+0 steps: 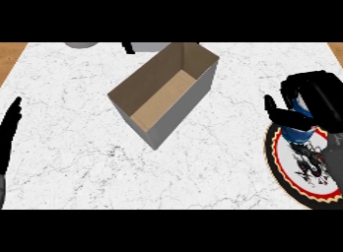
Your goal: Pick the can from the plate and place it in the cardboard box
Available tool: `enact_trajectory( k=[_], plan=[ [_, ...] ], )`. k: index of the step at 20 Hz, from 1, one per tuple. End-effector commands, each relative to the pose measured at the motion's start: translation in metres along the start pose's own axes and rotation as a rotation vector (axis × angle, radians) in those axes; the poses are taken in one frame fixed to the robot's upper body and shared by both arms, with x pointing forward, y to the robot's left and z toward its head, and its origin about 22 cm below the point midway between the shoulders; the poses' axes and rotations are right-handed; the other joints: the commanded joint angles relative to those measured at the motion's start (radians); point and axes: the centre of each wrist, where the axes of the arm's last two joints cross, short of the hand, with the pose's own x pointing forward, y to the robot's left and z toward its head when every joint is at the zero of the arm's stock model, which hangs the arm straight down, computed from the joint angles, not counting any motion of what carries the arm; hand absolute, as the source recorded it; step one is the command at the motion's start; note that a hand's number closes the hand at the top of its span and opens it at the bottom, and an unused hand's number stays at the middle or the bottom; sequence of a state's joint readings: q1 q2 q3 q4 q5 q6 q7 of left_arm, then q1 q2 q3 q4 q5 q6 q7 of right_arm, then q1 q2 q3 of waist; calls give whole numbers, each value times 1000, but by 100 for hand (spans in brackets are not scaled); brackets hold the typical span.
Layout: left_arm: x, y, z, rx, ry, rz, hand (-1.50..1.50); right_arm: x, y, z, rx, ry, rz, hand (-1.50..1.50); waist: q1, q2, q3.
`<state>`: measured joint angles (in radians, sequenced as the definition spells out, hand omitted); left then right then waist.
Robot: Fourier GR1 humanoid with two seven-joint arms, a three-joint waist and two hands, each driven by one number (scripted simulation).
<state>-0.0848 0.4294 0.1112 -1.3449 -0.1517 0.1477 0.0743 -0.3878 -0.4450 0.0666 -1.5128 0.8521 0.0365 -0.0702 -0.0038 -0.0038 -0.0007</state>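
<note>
Cardboard box (167, 93) sits open mid-counter with nothing I can see inside, while my right hand (316, 101) curls around the can (299, 130) on the plate (287, 170) at the right edge, left hand (1, 142) flat.

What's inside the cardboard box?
Nothing that shows: the cardboard box is open, with only its bare brown floor and inner walls visible. The near wall hides a strip of the floor.
</note>
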Motion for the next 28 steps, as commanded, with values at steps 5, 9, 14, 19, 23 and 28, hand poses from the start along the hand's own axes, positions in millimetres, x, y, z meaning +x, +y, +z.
enact_trajectory(
  k=[5, 9, 14, 19, 23, 28],
  plan=[
    [3, 16, -10, -10, -12, 0, 0, 66, -30, -38, -27, -116, -166, 150, 10, 4, 0],
    [12, 0, -8, -10, -3, -2, 0, 95, -35, -64, -13, -119, -280, 150, 14, 3, 1],
    [23, -10, -11, -26, -26, 4, 0, 143, -25, -99, -1, -75, -350, 150, 14, 4, 1],
    [11, -6, -16, -22, -22, -16, 0, 176, -6, -132, 44, -13, -454, 150, 23, 7, 0],
    [11, -12, -6, -36, -16, 0, 0, 187, 8, -158, 70, 9, -456, 150, 38, 9, 0],
    [22, -17, -7, -41, -42, 5, 0, 172, 48, -172, 82, 48, -432, 150, 54, 15, 1]
  ],
)
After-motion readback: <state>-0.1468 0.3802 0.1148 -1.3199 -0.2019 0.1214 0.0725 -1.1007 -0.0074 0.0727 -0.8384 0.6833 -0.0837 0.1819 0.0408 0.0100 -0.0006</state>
